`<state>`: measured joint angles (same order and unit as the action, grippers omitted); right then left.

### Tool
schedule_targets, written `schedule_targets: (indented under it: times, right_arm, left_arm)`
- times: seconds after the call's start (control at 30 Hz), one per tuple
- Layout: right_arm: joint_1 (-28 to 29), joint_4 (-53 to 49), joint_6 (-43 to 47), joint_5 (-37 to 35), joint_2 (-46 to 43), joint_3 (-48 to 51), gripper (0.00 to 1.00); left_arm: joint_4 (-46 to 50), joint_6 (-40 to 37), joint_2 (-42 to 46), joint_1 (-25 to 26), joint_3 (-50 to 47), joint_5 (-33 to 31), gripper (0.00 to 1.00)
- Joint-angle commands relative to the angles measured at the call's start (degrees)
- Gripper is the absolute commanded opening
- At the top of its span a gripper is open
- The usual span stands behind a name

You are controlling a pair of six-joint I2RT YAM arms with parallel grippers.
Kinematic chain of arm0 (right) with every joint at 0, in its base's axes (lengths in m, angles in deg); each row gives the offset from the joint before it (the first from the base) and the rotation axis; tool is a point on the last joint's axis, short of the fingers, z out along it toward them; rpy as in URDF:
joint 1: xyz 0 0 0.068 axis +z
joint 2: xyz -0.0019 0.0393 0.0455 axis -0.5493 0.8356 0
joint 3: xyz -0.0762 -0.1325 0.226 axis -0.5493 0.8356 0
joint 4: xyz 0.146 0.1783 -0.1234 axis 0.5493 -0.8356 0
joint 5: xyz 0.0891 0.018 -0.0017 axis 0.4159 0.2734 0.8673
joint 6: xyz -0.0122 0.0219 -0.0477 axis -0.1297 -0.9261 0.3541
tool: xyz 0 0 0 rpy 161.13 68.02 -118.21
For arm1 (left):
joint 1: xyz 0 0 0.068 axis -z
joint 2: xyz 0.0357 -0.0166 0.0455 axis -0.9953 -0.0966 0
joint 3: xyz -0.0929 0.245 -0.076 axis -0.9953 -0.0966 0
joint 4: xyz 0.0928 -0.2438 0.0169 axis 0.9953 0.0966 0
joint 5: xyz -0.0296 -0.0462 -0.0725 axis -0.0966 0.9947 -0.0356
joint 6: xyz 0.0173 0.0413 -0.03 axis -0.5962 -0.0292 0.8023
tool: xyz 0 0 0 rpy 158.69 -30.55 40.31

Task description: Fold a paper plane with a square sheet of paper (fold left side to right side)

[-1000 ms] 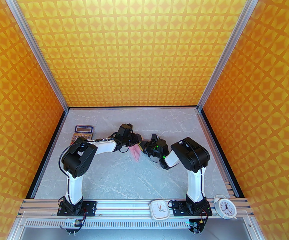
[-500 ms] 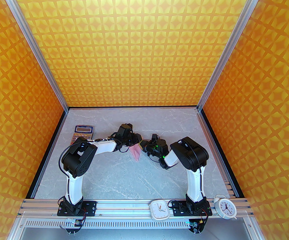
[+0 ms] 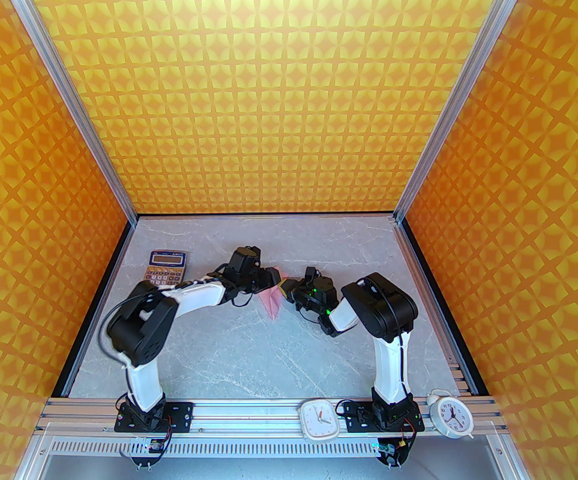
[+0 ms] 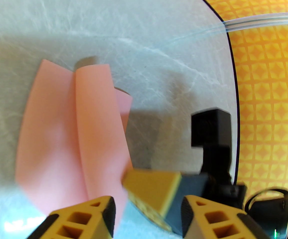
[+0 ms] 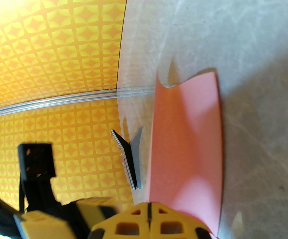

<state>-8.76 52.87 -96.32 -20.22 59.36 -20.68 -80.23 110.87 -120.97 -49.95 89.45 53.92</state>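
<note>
1. The paper plane (image 3: 272, 304) lay on the table (image 3: 249, 358) between the two arms, its wings bowed rather than flat; the right gripper (image 5: 149, 208) was closed, apparently pinching one edge of it
2. The left gripper (image 4: 147, 208) stood with fingers apart beside the paper, the right gripper's tip close between them; a knock there could jolt the folds
3. Pulling on a one-sided pinch could tear or twist such thin paper
4. Once released, the bowed wings could spring open and loosen the creases
</note>
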Motion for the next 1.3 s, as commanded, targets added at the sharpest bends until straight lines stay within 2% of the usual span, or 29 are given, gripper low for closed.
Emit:
schedule_targets:
  times: [0.0, 0.17, 0.3, 0.6, 0.87, 1.07, 1.27]
  right_arm:
    - [-0.39, -1.4, 1.29, 0.72, 0.05, -0.86, 0.0]
    - [-0.39, -2.01, 1.64, 0.8, -0.28, -0.86, 0.0]
    - [-0.39, -2.41, 1.99, 1.05, -0.69, -0.62, 0.0]
    - [-0.39, -2.05, 2.01, 1.39, -1.15, -0.16, 0.0]
    - [-0.39, -1.61, 2.08, 1.36, -1.38, 0.45, 0.0]
    - [-0.38, -1.63, 2.0, 1.5, -1.36, 0.45, 0.0]
    - [-0.36, -2.93, 2.56, 1.8, -1.99, -0.15, 0.0]
  left_arm:
    - [6.5, -4.89, 3.5, 0.73, -3.1, -4.5, 0.53]
    - [10.54, -8.05, 3.79, 4.21, -4.93, -7.45, 0.58]
    - [12.71, -9.45, 2.27, 7.08, -4.38, -9.78, 0.58]
    - [18.02, -10.41, -2.92, 8.56, 0.8, -16.07, 0.48]
    - [18.43, -10.51, -5.14, 8.65, 2.83, -16.6, 0.44]
    - [19.45, -9.99, -6.23, 8.65, 2.94, -18.02, 0.31]
    - [19.82, -10.48, -6.51, 8.92, 2.96, -18.37, 0.29]
